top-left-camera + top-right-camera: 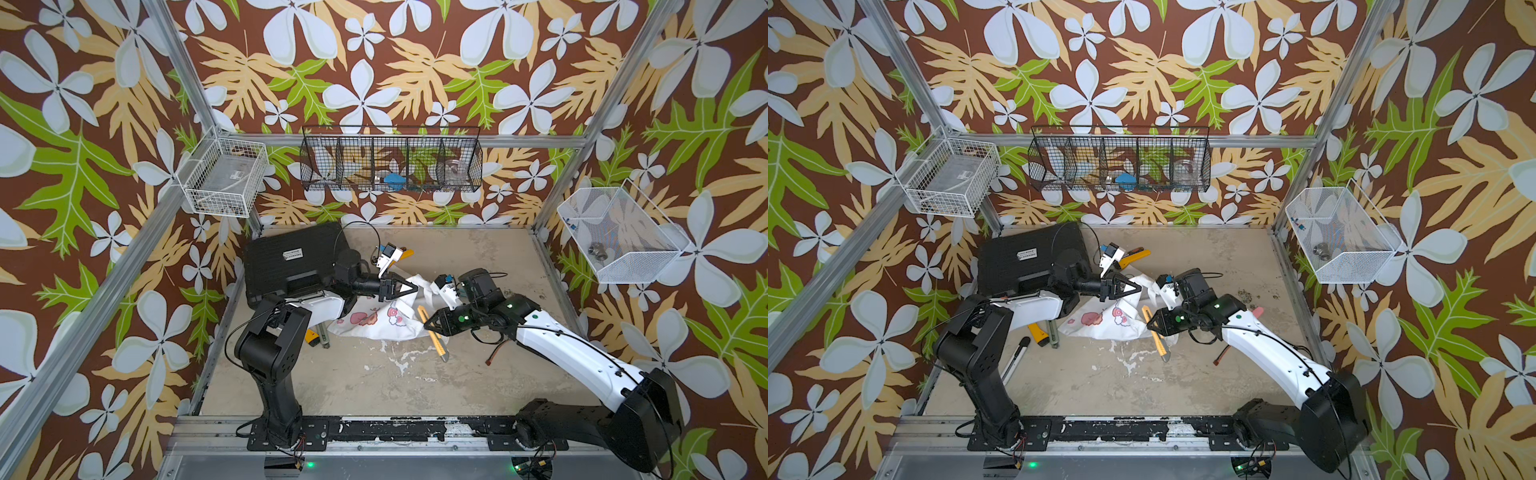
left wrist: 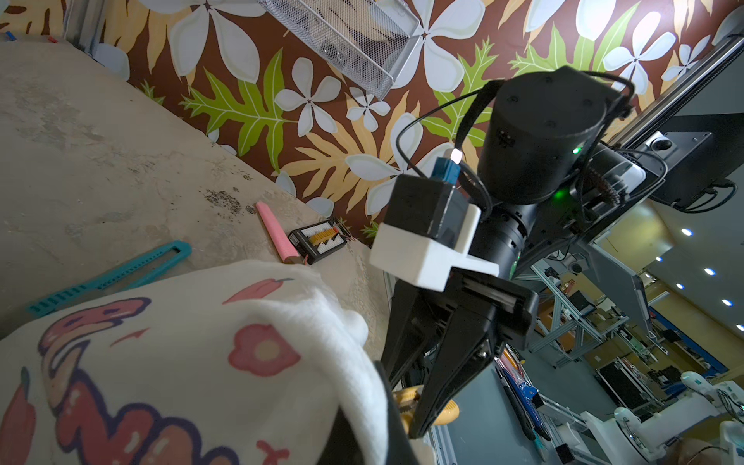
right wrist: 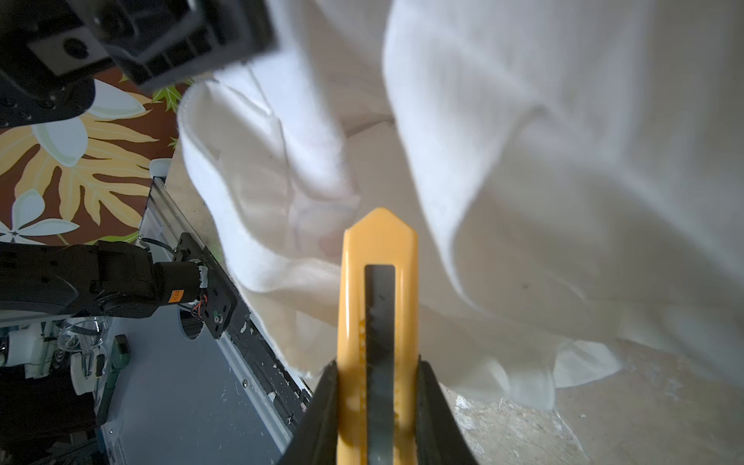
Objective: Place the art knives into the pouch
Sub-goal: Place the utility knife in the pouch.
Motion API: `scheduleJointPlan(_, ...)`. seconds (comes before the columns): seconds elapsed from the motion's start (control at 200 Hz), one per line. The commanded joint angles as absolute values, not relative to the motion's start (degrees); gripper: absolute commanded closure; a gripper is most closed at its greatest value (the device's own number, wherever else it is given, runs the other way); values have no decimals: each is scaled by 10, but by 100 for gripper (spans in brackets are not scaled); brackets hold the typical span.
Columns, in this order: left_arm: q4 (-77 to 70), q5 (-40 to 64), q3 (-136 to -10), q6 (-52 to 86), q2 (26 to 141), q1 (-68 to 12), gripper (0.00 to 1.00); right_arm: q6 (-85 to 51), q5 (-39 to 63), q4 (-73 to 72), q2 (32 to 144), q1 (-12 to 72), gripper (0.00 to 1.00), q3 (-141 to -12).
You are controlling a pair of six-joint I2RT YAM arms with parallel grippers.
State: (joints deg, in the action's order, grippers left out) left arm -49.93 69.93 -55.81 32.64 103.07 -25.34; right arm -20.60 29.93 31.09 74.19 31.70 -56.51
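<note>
Right wrist view has the knife (image 3: 378,322) running up its middle: a yellow body with a dark slider strip, clamped on its long sides between the two black fingers (image 3: 322,402) of the right gripper (image 3: 377,368). Its pointed yellow end faces the white folds of the pouch (image 3: 543,181) and sits just beside them; whether it is already past the rim I cannot tell.

In both top views the pouch (image 1: 374,324) (image 1: 1100,322) lies crumpled near the middle of the desk (image 1: 374,386), pink print up. The left gripper (image 1: 415,288) (image 1: 1139,288) is pressed together on a fold at the pouch's far side, holding that part up off the desk. The knife (image 1: 424,314) slants through the right gripper (image 1: 432,323). One end is beside the pouch's right edge and the other hangs over bare desk, toward the near edge. A black case (image 1: 291,257) sits in the far left corner, behind the left arm.

Left wrist view shows the printed cloth draped close to the lens, with the right gripper (image 2: 414,406) and a bit of yellow knife just past its edge. A teal strap (image 2: 112,273) and a pink stick (image 2: 275,231) lie on the desk beyond
</note>
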Motion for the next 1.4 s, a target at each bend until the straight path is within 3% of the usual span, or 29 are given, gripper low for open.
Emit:
scheduleJointPlan(0.0,-525,714,-553,311,1023,-255,100,-204,314,280,769,317,91,-585)
scheduleJointPlan(0.3,-574,720,-539,346,1020,-259,100,-220,291,248,872,304,91,-659)
scheduleJointPlan(0.55,-591,719,-542,369,1016,-259,100,-244,269,205,850,249,91,-646)
scheduleJointPlan(0.801,-702,723,-541,463,1038,-259,100,-318,263,92,867,237,91,-616)
scheduleJointPlan(1.196,-749,731,-541,495,1066,-263,100,-371,308,53,887,186,90,-666)
scheduleJointPlan(1.396,-808,732,-549,544,1090,-267,100,-433,318,-33,899,192,90,-625)
